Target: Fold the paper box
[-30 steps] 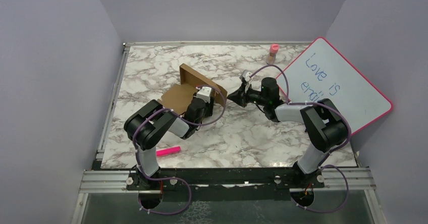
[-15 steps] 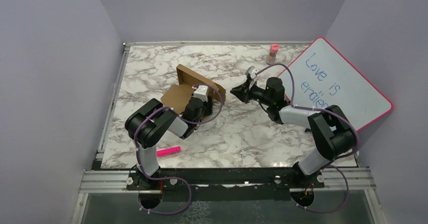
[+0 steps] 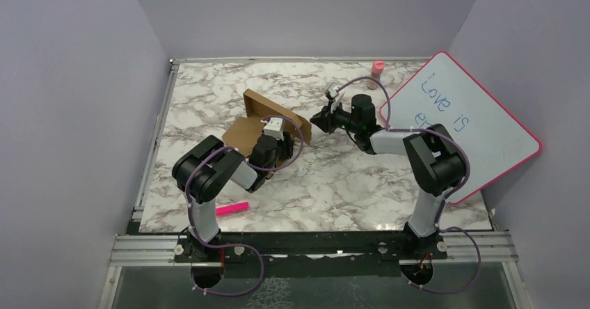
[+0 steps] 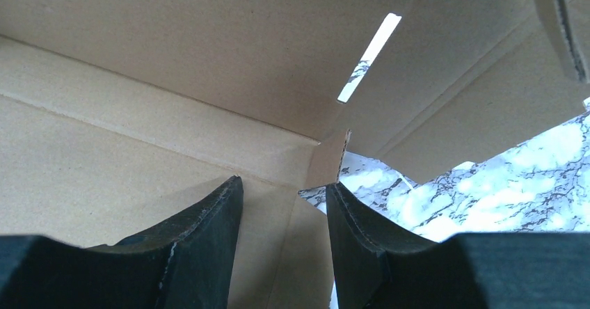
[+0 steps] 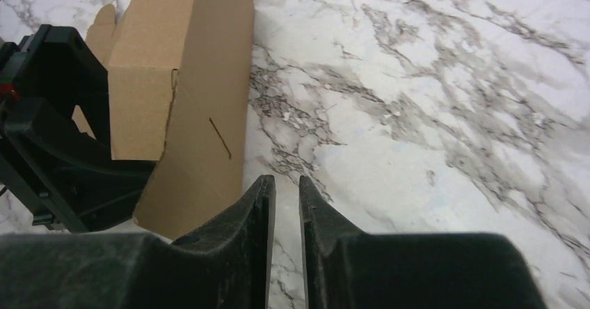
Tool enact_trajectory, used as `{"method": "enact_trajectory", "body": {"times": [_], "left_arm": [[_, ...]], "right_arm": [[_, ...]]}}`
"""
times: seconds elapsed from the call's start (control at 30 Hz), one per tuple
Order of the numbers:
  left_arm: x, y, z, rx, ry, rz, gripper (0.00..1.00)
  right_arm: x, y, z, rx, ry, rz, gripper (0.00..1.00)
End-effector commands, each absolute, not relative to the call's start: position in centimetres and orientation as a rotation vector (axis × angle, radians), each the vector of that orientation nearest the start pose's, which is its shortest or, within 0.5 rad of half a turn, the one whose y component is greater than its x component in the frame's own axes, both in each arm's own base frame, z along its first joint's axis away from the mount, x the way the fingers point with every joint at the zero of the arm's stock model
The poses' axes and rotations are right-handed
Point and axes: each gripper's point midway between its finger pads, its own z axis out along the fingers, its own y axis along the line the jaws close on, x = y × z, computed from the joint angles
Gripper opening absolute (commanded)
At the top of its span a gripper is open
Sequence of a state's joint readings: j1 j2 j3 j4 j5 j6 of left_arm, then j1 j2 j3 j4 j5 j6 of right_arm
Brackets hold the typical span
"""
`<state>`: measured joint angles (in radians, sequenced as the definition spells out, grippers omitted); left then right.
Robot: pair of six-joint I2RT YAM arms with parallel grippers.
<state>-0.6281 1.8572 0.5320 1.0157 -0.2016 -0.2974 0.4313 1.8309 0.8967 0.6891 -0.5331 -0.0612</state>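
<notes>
Swinging in from the right over the past second, the right arm has brought its claw [image 5: 285,179] leftward up to the paper box [image 3: 268,117], while the box and the left arm have barely moved. Nearest the arms' bases, a pink marker [image 3: 232,209] lies alone on the marble-patterned table [image 3: 348,184], well apart from everything else. Beyond it, the left arm bends over the half-opened box, which sits left of the table's centre with its base panel flat and one long flap standing up along its far-right side. The left claw [image 4: 283,184] reaches inside the box, its fingers apart with nothing pinched between them. Past the tips are a creased inner corner and a narrow slit [image 4: 369,57] through which the marble shows. The right claw hovers low at the outer face of the raised flap, near its right-hand end, its fingers parted by only a narrow gap that holds nothing. Whether the tips touch the cardboard cannot be told. Farther right, a pink-framed whiteboard [image 3: 459,121] with blue handwriting rests tilted at the table's right side. At the back edge of the table stands a small pink-capped bottle [image 3: 376,72].
</notes>
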Motion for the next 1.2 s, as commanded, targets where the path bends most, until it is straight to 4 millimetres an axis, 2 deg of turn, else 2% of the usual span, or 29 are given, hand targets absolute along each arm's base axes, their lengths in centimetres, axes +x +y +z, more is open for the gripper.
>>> {"method": "enact_trajectory", "body": {"times": [0.0, 0.23, 0.4, 0.6, 0.73, 0.93, 1.17], "left_arm": [[35.2, -23.7, 0.2, 0.187, 1.985, -0.488, 0.49], [35.0, -23.8, -0.5, 0.180, 2.006, -0.514, 0.48], [34.8, -24.2, -0.7, 0.183, 2.013, -0.542, 0.48], [34.7, -24.4, -0.3, 0.187, 2.004, -0.559, 0.47], [34.7, -24.5, -0.1, 0.190, 2.003, -0.572, 0.47], [34.6, -24.8, 0.3, 0.204, 1.996, -0.599, 0.45], [34.2, -25.4, 0.1, 0.228, 2.010, -0.632, 0.43]], "right_arm": [[39.7, 31.3, 9.9, -0.904, 1.659, 0.849, 0.25], [37.8, 33.2, 9.3, -0.964, 1.639, 0.982, 0.26], [36.8, 33.8, 8.9, -0.983, 1.643, 1.044, 0.29], [37.0, 33.1, 8.2, -0.947, 1.669, 1.000, 0.33], [36.2, 32.8, 8.1, -0.970, 1.670, 1.002, 0.35], [35.4, 32.9, 9.2, -1.005, 1.626, 1.035, 0.40], [36.4, 33.8, 10.7, -0.956, 1.589, 1.068, 0.40]]}}
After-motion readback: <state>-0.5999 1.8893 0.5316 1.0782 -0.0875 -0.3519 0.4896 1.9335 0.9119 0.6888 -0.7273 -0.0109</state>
